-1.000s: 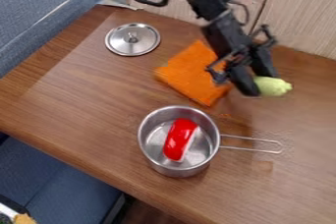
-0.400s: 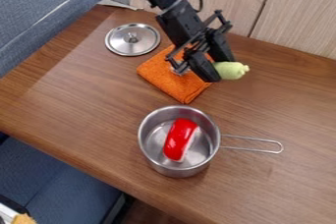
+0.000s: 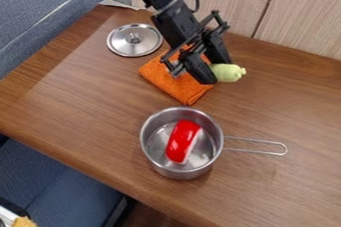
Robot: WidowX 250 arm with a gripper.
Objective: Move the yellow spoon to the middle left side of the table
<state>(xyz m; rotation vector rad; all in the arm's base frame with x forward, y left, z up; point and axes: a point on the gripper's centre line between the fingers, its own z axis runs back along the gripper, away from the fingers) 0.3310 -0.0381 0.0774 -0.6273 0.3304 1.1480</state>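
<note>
The black gripper (image 3: 215, 71) hangs over the upper middle of the table, over the right part of the orange cloth, pointing down to the right. It is shut on a pale yellow-green object (image 3: 228, 72), whose rounded end with a small knob sticks out to the right of the fingertips. The rest of that object is hidden between the fingers, and I cannot tell if it is the spoon. The wooden table (image 3: 86, 101) stretches out below, its left side away from the gripper.
An orange cloth (image 3: 174, 84) lies partly under the gripper, with a small shiny patch by the arm. The metal lid (image 3: 134, 40) is at the upper left. Below the cloth stands a metal pot (image 3: 152, 157) holding a red and white object (image 3: 181, 142), its handle pointing right.
The gripper has moved left and slightly up in the view with the pale yellow-green object between its fingers. The orange cloth has shifted left too. The pot and lid have stayed put.
</note>
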